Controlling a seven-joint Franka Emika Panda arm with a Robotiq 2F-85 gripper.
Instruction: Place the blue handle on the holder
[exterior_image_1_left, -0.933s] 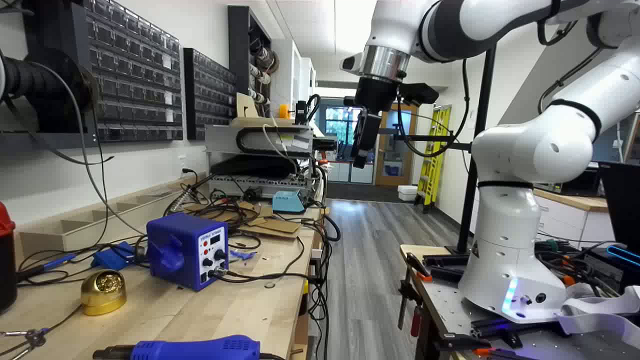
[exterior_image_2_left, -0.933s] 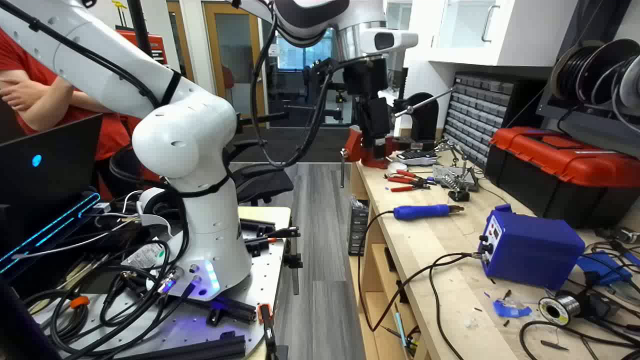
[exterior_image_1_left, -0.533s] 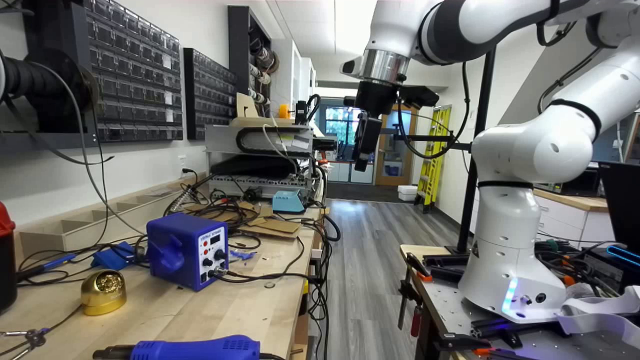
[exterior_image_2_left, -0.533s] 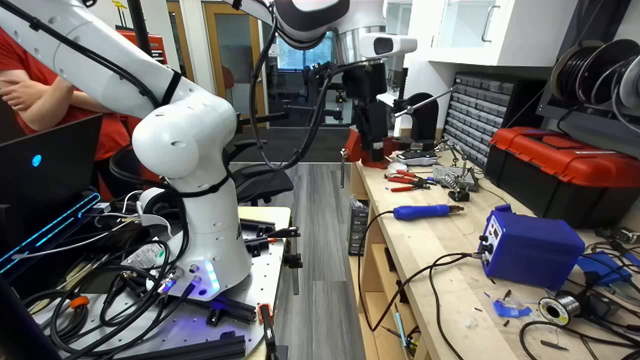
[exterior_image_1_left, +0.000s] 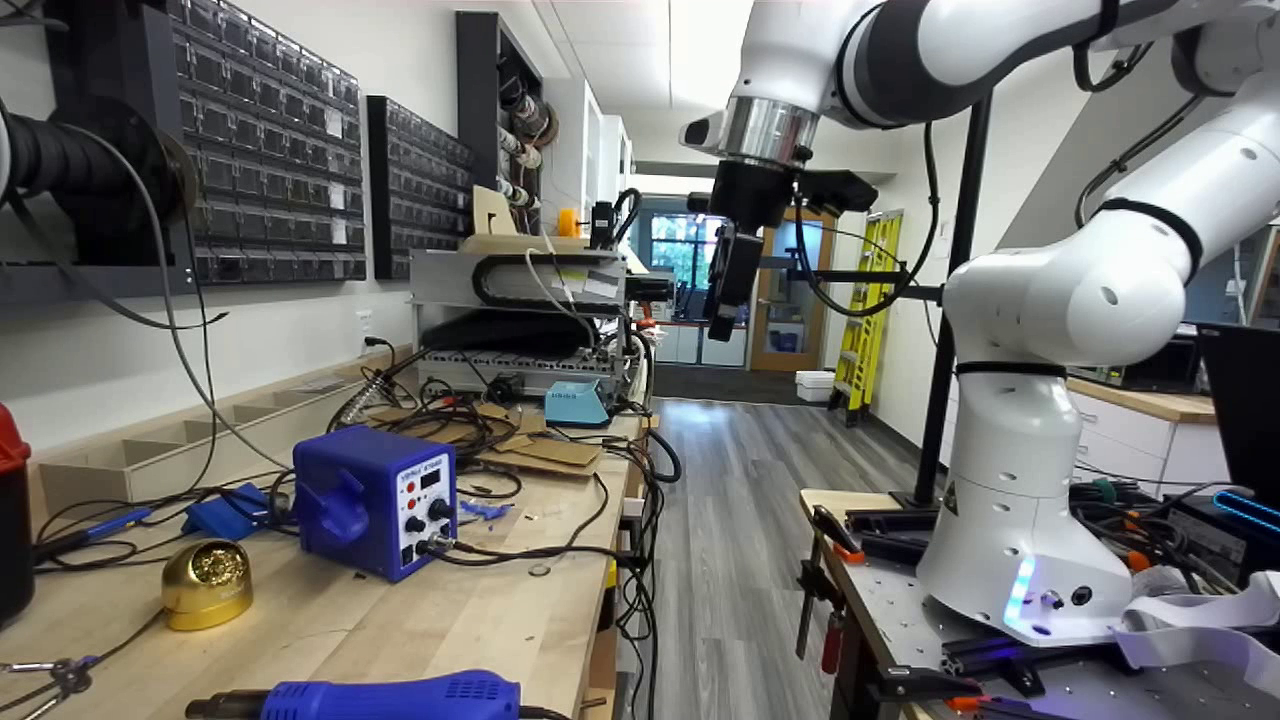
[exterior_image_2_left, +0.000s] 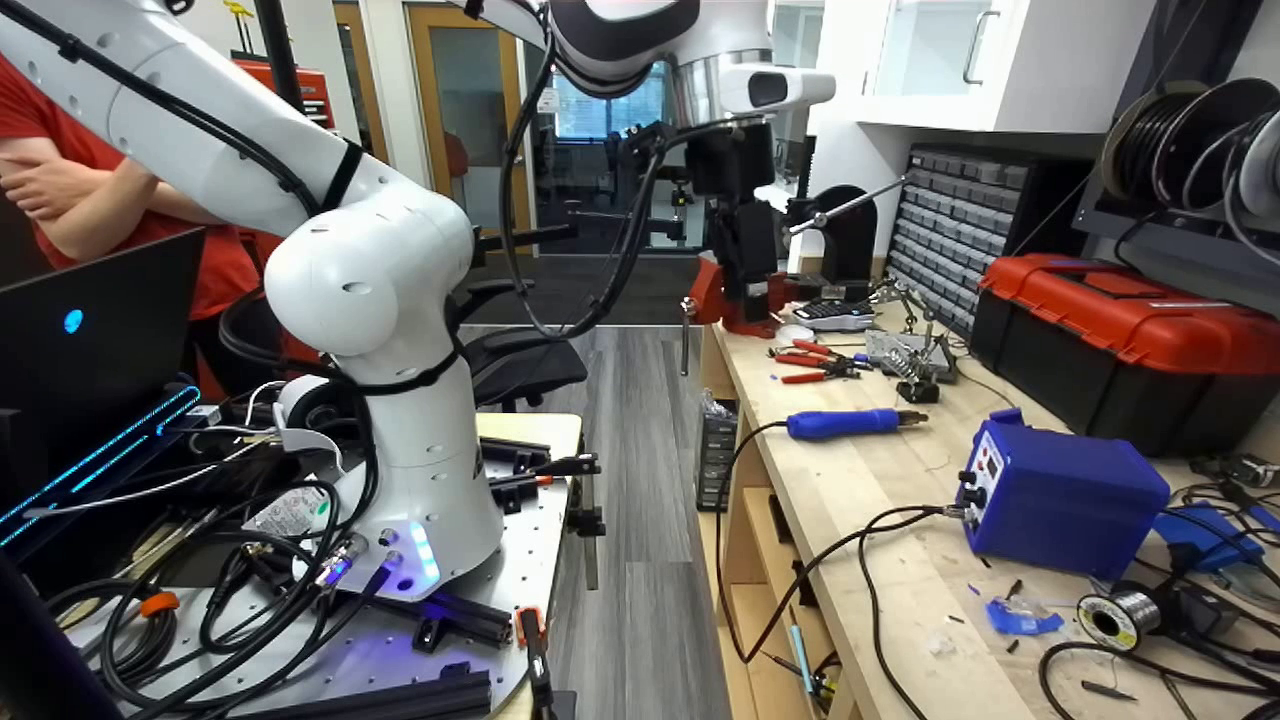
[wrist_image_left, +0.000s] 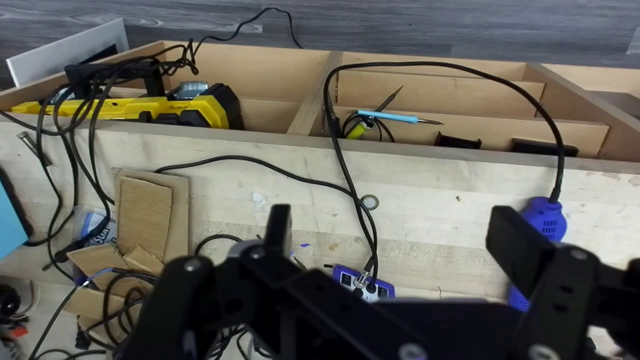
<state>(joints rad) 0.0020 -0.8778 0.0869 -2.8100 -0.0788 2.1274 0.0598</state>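
The blue handle (exterior_image_1_left: 400, 697), with a metal nozzle and black cord, lies on the wooden bench at the bottom edge of an exterior view. It also lies near the bench's front edge in an exterior view (exterior_image_2_left: 843, 424). In the wrist view the blue handle (wrist_image_left: 546, 217) is partly hidden behind the right finger. A blue cradle-like holder (exterior_image_1_left: 340, 505) sits on the side of the blue box unit (exterior_image_1_left: 375, 500). My gripper (wrist_image_left: 391, 225) is open and empty. It hangs over the aisle, just off the bench's front edge, in one exterior view.
The black cord (exterior_image_2_left: 750, 600) loops off the bench edge to the box unit. A gold tip cleaner (exterior_image_1_left: 207, 585), a red vise (exterior_image_2_left: 708, 290), red pliers (exterior_image_2_left: 815, 362), a helping-hands stand (exterior_image_2_left: 915, 365) and a toolbox (exterior_image_2_left: 1130, 340) stand around. Tangled cables and cardboard (wrist_image_left: 145, 215) lie on the bench.
My gripper has come down slightly from 0.9 s ago, and has barely moved since 0.5 s ago. The blue handle and the box unit have not moved.
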